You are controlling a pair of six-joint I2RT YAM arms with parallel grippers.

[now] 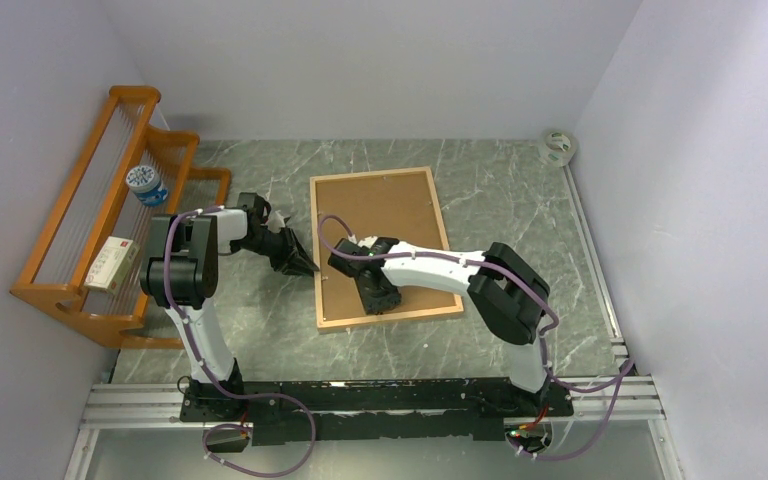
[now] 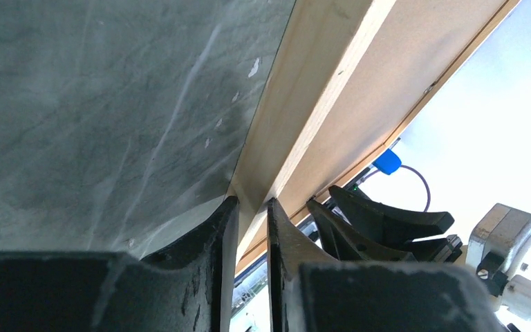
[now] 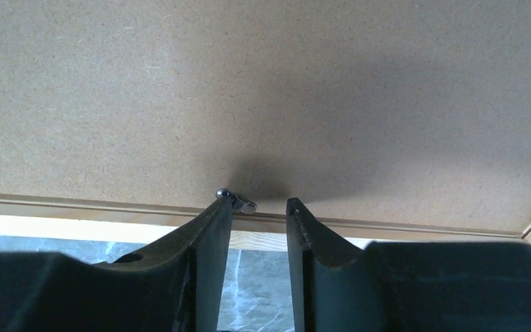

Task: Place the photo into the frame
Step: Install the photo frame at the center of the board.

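The frame (image 1: pixel 316 215) lies face down mid-table, its light-wood rail around the brown backing board (image 1: pixel 390 210). The photo is hidden. My left gripper (image 1: pixel 305 265) is at the frame's left rail. In the left wrist view it (image 2: pixel 251 204) is closed on the rail (image 2: pixel 318 104), one finger on each side. My right gripper (image 1: pixel 378 298) rests over the backing near its front edge. In the right wrist view it (image 3: pixel 259 204) is slightly open and empty, its left finger touching a small metal turn clip (image 3: pixel 243 203) at the backing's (image 3: pixel 263 90) edge.
An orange wooden rack (image 1: pixel 80 230) stands at the left, holding a blue-and-white bottle (image 1: pixel 146 184) and a white box (image 1: pixel 112 263). A tape roll (image 1: pixel 557 146) sits at the back right corner. Walls close in on three sides.
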